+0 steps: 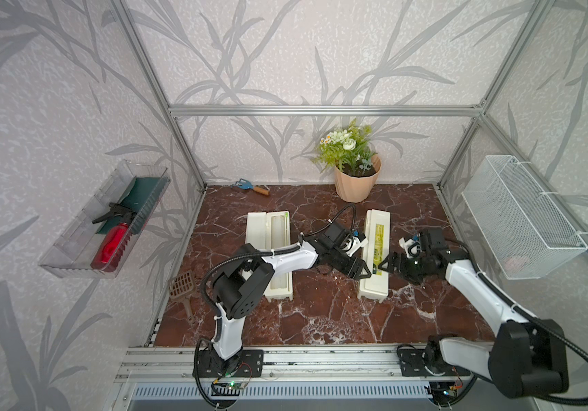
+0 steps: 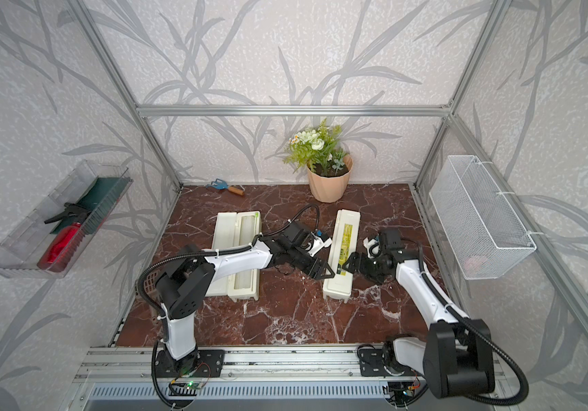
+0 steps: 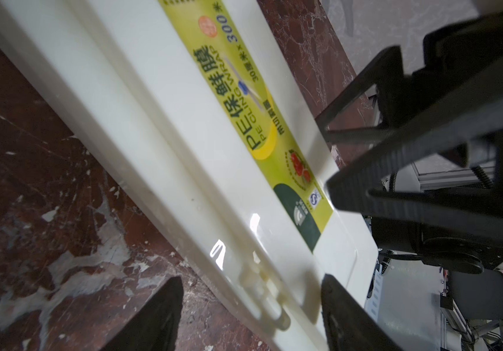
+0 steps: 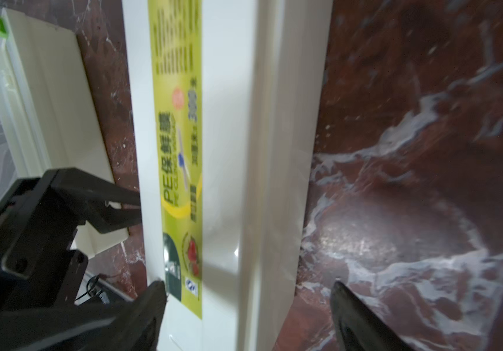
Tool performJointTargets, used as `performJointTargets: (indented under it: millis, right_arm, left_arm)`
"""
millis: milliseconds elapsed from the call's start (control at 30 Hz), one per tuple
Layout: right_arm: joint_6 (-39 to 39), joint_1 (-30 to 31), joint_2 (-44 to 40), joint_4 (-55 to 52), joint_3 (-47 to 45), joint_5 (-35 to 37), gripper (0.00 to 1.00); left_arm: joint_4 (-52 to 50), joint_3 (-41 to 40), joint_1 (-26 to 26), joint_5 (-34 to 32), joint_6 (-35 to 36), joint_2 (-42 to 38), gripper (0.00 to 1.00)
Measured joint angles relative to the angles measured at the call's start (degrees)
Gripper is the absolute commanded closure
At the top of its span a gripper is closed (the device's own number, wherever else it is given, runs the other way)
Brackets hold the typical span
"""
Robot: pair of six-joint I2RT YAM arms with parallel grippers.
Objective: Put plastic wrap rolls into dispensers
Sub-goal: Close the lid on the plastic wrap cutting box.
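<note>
currently both grippers hang over the closed dispenser (image 1: 374,245) on the rt side of the marble table (image 1: 321,313). the left gripper (image 1: 363,271) has its jaws spread wide and clamps nothing. one finger (image 3: 153,322) is over the table, the other over the lid, w/ the box's long edge between them. the right gripper (image 1: 390,265) reaches in from the opp side, jaws also well apart across the lid w/ the yellow-green label (image 4: 180,152), not squeezing it. the open dispenser (image 1: 257,227) lies well to the left, lid flipped out flat, w/ a plastic wrap roll (image 1: 278,231) lying in its trough. can't tell whether the closed box holds a roll.
</note>
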Motion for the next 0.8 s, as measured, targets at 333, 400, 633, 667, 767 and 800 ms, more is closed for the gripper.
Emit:
performJointTargets:
  millis: [333,400,633,667,767,800]
  right_arm:
    - [8.5,1.62,-0.74,18.25,-12.41,-8.44,0.36]
    - [9.22,1.62,-0.72,19.96,-13.18,-8.92,0.37]
    - [11.43,1.62,-1.33,22.49,-13.7,-8.85,0.47]
    - [11.69,1.62,-0.96,22.93,-13.68,-9.01,0.45]
    - [11.17,1.73,1.29,22.82,-12.31,-9.64,0.25]
    - [10.82,1.81,1.73,22.64,-11.85,-9.44,0.22]
  left_arm:
    - [-1.25,0.59,0.26,2.36,-1.68,1.95,0.4]
    - [-1.03,0.28,0.76,3.15,-2.29,2.01,0.41]
    - [-1.09,0.35,1.49,3.61,-3.13,2.19,0.41]
    - [-1.11,0.37,1.66,3.61,-3.17,2.19,0.4]
    - [-1.25,0.48,2.21,3.26,-3.04,2.1,0.34]
    - [-1.51,0.63,2.27,2.99,-2.95,2.14,0.31]
